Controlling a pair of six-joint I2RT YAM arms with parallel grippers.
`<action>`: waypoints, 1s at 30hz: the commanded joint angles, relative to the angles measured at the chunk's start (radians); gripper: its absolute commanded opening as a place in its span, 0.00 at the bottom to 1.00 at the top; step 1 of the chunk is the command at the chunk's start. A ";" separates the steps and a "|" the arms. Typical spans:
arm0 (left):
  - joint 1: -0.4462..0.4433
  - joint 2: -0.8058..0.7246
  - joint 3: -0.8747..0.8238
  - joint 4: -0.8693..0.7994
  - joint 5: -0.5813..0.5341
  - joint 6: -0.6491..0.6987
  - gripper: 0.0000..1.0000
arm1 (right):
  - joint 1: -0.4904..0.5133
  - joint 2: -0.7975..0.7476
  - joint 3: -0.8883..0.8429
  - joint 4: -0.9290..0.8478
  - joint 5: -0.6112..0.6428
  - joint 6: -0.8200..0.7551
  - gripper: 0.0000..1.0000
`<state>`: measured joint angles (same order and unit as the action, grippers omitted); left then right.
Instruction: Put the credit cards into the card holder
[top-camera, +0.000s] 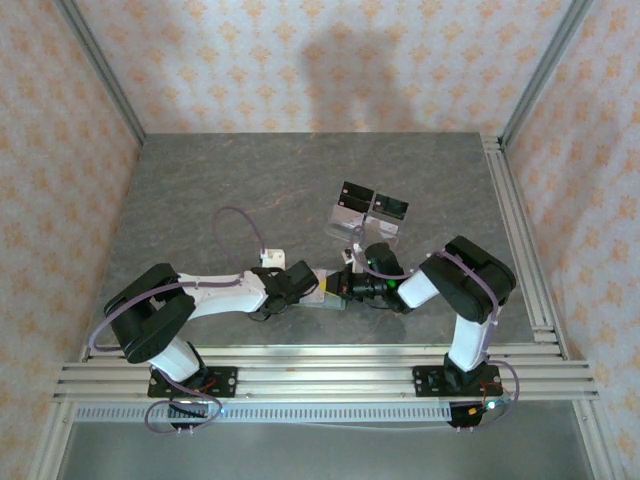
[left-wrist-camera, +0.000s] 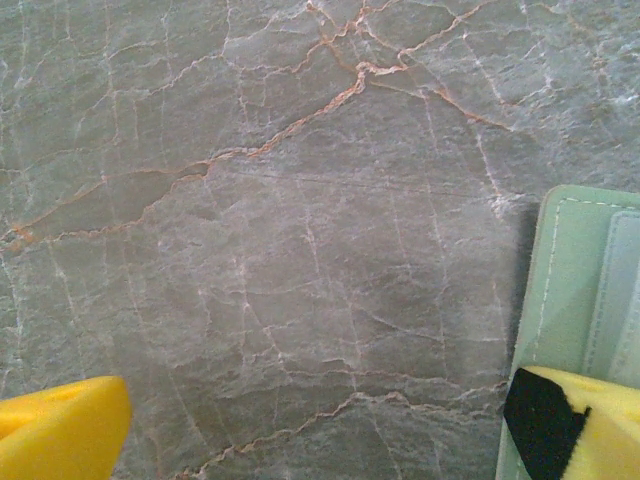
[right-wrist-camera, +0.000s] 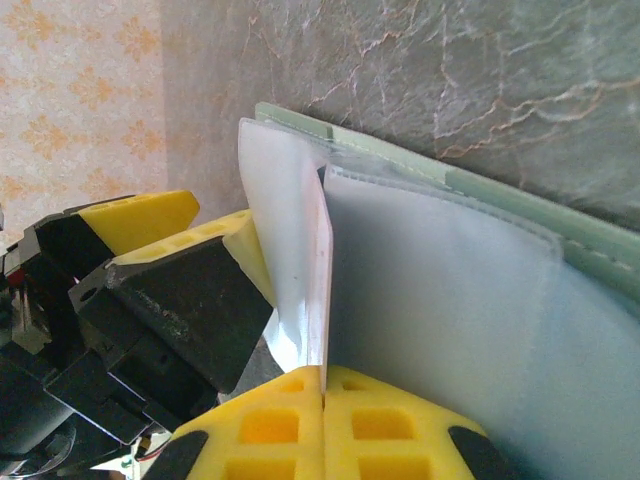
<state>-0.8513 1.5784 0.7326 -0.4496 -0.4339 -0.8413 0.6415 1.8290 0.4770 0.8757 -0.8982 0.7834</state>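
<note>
credit card (right-wrist-camera: 320, 270), pale and pinkish, stands on edge in the right wrist view, pinched between the closed yellow fingers of the right gripper (right-wrist-camera: 325, 385). its far end sits at the mouth of a clear pocket (right-wrist-camera: 440, 290) in the card holder (right-wrist-camera: 400, 160), which lies open on the grey marbled table (right-wrist-camera: 480, 70) with its sage-green rim along the far side. how far the card reaches into the pocket i cannot tell. the left gripper (left-wrist-camera: 320, 430) hangs with its jaws spread wide, holding nothing, one yellow finger (left-wrist-camera: 600, 410) over the holder's edge. from above, both grippers meet near the table's front centre, a clear acrylic stand (top-camera: 365, 210) just behind them.
</note>
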 joint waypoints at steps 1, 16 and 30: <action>0.008 0.061 -0.030 -0.093 -0.024 -0.003 1.00 | 0.012 0.007 -0.019 0.025 0.031 -0.004 0.00; 0.006 0.069 -0.026 -0.098 -0.025 -0.011 1.00 | 0.012 -0.027 -0.021 -0.057 0.071 -0.010 0.32; 0.007 0.030 -0.016 -0.117 -0.025 -0.023 1.00 | 0.009 -0.330 0.127 -0.715 0.209 -0.226 0.55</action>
<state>-0.8543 1.5814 0.7403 -0.4629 -0.4355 -0.8604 0.6537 1.5421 0.5667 0.3359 -0.7456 0.6250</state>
